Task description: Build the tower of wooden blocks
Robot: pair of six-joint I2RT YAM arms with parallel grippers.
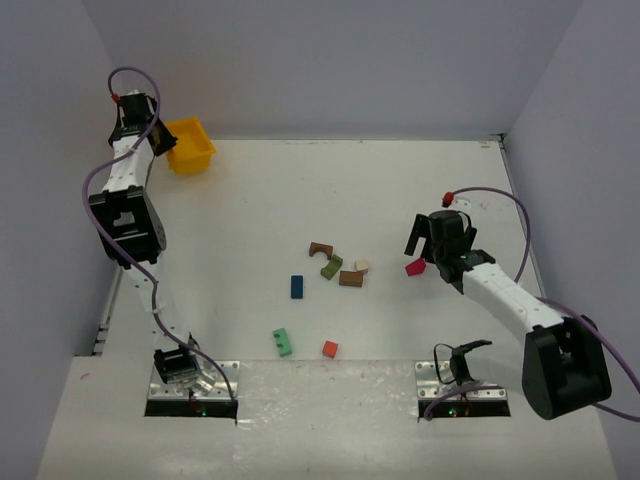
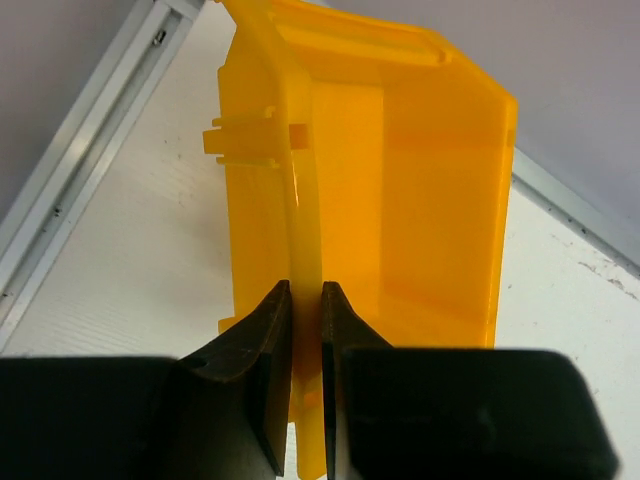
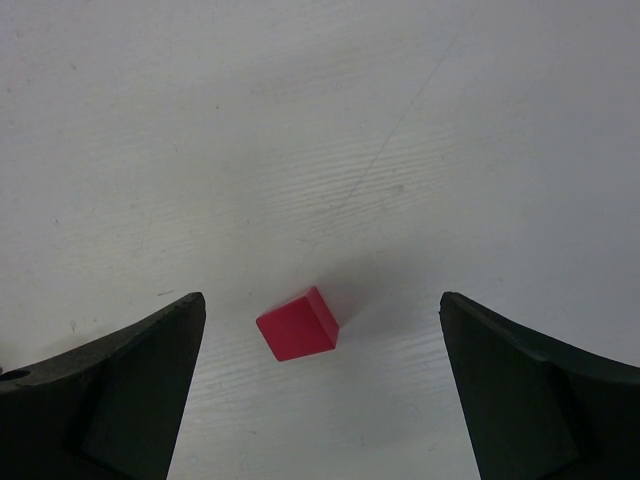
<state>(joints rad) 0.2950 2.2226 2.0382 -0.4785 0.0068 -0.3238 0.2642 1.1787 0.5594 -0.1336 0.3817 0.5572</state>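
Note:
No tower stands; the wooden blocks lie loose on the white table. A magenta block (image 1: 415, 267) lies at the right, also in the right wrist view (image 3: 297, 325). My right gripper (image 1: 420, 250) hangs open above it, with the block between and below its fingers (image 3: 320, 300). A brown arch (image 1: 320, 249), a green arch (image 1: 331, 267), a brown block (image 1: 351, 279) and a pale block (image 1: 362, 266) cluster in the middle. A blue block (image 1: 297, 287), a green block (image 1: 283, 342) and an orange-red block (image 1: 330, 349) lie nearer. My left gripper (image 1: 160, 140) is shut on the yellow bin's wall (image 2: 305, 287).
The yellow plastic bin (image 1: 190, 146) sits at the far left corner, near the table's metal edge rail (image 2: 80, 170); its inside (image 2: 420, 180) shows no blocks. Grey walls close in the table on three sides. Both arm bases stand at the near edge.

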